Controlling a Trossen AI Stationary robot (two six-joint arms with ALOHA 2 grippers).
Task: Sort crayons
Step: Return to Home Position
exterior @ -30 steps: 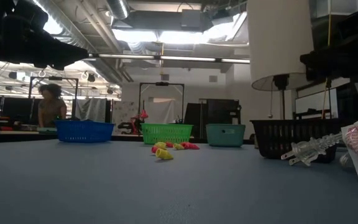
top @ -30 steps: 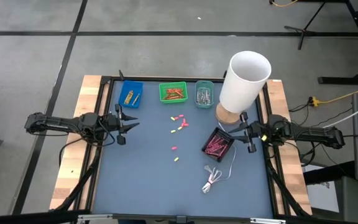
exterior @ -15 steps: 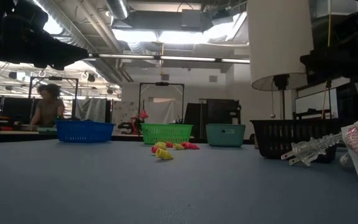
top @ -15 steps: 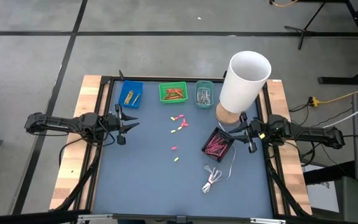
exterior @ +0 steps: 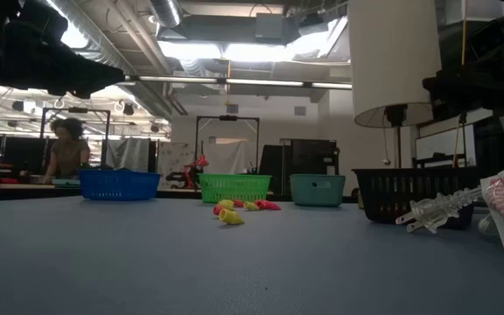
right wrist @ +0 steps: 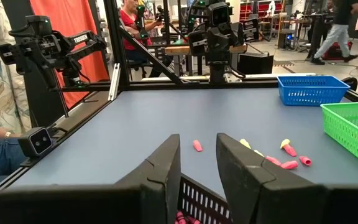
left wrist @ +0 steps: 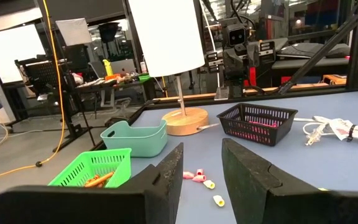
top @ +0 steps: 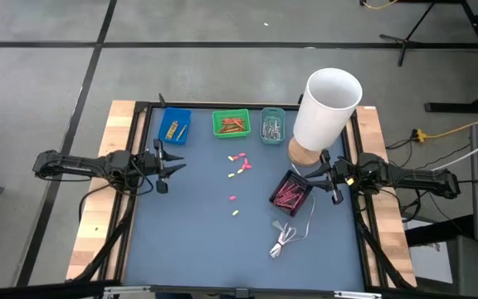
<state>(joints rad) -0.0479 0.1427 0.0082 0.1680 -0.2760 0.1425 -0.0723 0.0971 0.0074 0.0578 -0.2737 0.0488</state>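
Note:
Loose pink and yellow crayons (top: pixel 239 163) lie on the blue table top near its middle, with two more crayons (top: pixel 233 204) nearer the front; the low view shows this cluster (exterior: pixel 231 213). More crayons fill the green tray (top: pixel 231 123) and the black basket (top: pixel 290 193). My left gripper (top: pixel 169 163) hovers level at the table's left side, open and empty (left wrist: pixel 202 149). My right gripper (top: pixel 325 173) hovers level at the right, above the basket's edge (right wrist: pixel 197 198), open and empty (right wrist: pixel 197 140).
A lamp with a tall white shade (top: pixel 327 106) stands on a round wooden base (top: pixel 304 154) at the far right, beside the basket. A coiled white cable with a plug (top: pixel 285 239) lies at the near right. A person (exterior: pixel 66 149) is in the room behind.

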